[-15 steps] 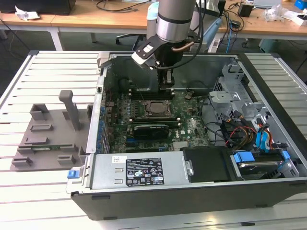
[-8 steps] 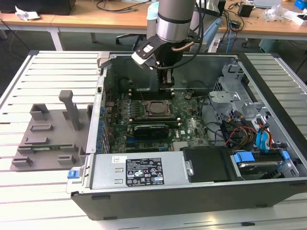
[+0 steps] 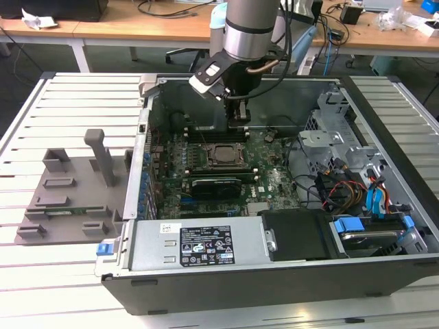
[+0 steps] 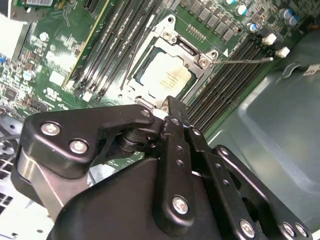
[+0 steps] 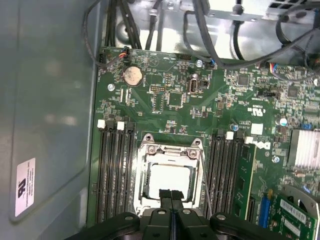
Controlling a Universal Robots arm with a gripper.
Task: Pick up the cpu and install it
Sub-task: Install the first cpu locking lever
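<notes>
Silvery-pale metal marks the cpu (image 5: 170, 180), which lies flat inside the square socket frame (image 5: 172, 146) on the green motherboard (image 5: 172, 80). My gripper (image 5: 171, 195) hangs just over one edge of the chip. Its two black fingers are pressed together, with nothing that I can see between them. In the second wrist view the gripper (image 4: 176, 107) and its linkage cover the near rim of the frame, and the cpu (image 4: 166, 75) shows level within it.

Dark memory slots (image 5: 116, 170) run along both flanks of the socket, close to the frame, and a thin retention lever (image 4: 250, 60) lies across one bank. Past the slots on one side rises the grey case wall (image 5: 50, 100), so room there is tight.

In the exterior view the arm reaches down into the open computer case (image 3: 206, 277). There the gripper (image 3: 238, 122) is near the socket and cpu (image 3: 223, 155), with cable bundles (image 3: 336, 188) and drive cages (image 3: 329, 130) towards the exterior view's right. The case lies on a white slatted table (image 3: 68, 92). A grey plastic tray (image 3: 65, 199) with upright posts sits on the exterior view's left, and wooden desks (image 3: 137, 24) line the room behind.
</notes>
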